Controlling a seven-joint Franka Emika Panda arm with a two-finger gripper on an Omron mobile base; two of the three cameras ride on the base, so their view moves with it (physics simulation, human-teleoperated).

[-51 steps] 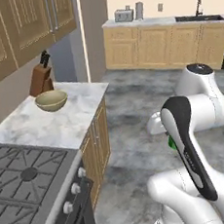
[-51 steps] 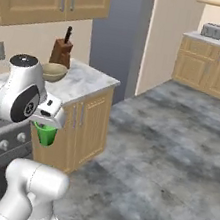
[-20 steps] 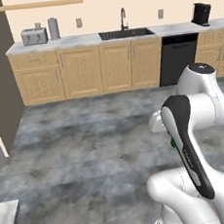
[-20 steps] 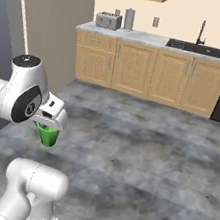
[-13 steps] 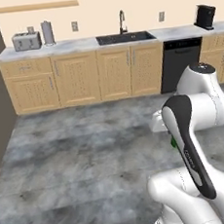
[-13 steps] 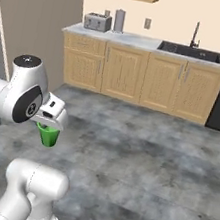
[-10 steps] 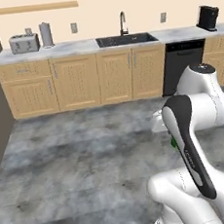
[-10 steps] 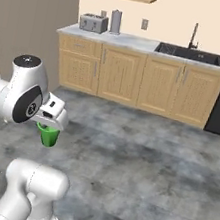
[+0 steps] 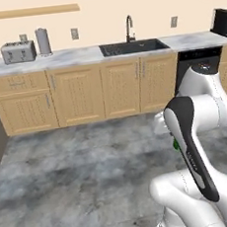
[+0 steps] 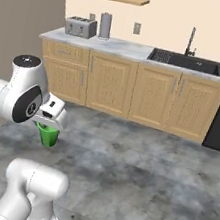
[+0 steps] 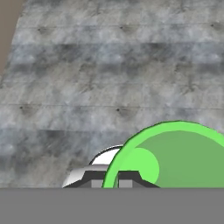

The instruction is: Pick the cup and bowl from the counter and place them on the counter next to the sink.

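Hanging upright, cup (image 10: 48,135), mouth up, jaws clamping rim

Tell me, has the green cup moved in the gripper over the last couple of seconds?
No. The cup hangs at the same spot under the gripper beside the arm's white body; the kitchen shifted around it because the base turned toward the sink.

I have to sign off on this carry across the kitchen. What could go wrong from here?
The green cup hangs from the shut claw by its rim, over bare stone floor, so a jolt while driving could drop it. The counter beside the sink already holds a toaster, which narrows the landing spot.
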